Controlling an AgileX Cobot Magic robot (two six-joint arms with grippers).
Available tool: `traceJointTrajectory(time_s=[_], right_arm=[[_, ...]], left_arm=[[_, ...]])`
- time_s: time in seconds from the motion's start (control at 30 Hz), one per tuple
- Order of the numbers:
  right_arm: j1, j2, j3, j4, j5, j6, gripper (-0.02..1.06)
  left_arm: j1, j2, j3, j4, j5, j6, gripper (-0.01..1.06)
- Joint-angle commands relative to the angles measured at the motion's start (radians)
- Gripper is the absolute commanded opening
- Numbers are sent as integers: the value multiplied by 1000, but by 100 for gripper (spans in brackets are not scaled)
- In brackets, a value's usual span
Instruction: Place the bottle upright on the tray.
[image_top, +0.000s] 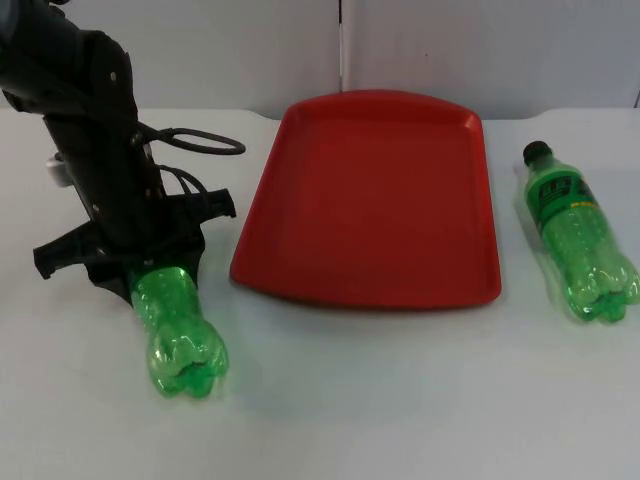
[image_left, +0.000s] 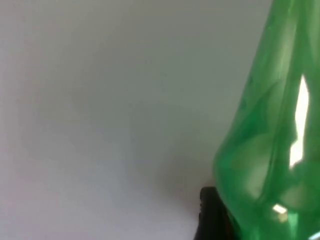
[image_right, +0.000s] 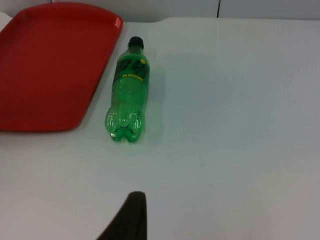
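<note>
A green plastic bottle (image_top: 180, 335) lies on the white table left of the red tray (image_top: 370, 200), its base toward the front edge. My left gripper (image_top: 140, 272) comes down over its upper half and is shut on it, hiding the neck and cap. From the left wrist, the green bottle wall (image_left: 270, 150) stands close beside a black fingertip (image_left: 212, 215). A second green bottle (image_top: 577, 232) with a black cap lies on its side right of the tray. My right gripper (image_right: 131, 220) waits well short of that bottle (image_right: 128, 92), high above the table.
The tray holds nothing and sits mid-table near the grey partition wall (image_top: 450, 50). Bare white table runs along the front edge (image_top: 400, 400) and to the right of the second bottle (image_right: 240, 100).
</note>
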Motion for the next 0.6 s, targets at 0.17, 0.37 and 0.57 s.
traceJointTrajectory(time_s=[0.17, 0.37, 0.57], right_arm=[[-6, -4, 6, -2, -3, -9, 105], [-6, -4, 6, -2, -3, -9, 105], [-6, -4, 6, -2, -3, -9, 105]], left_arm=[[0, -82, -6, -84, -36, 92, 0], [0, -214, -6, -90, -183, 189, 0], [0, -352, -6, -107, -358, 334, 0]])
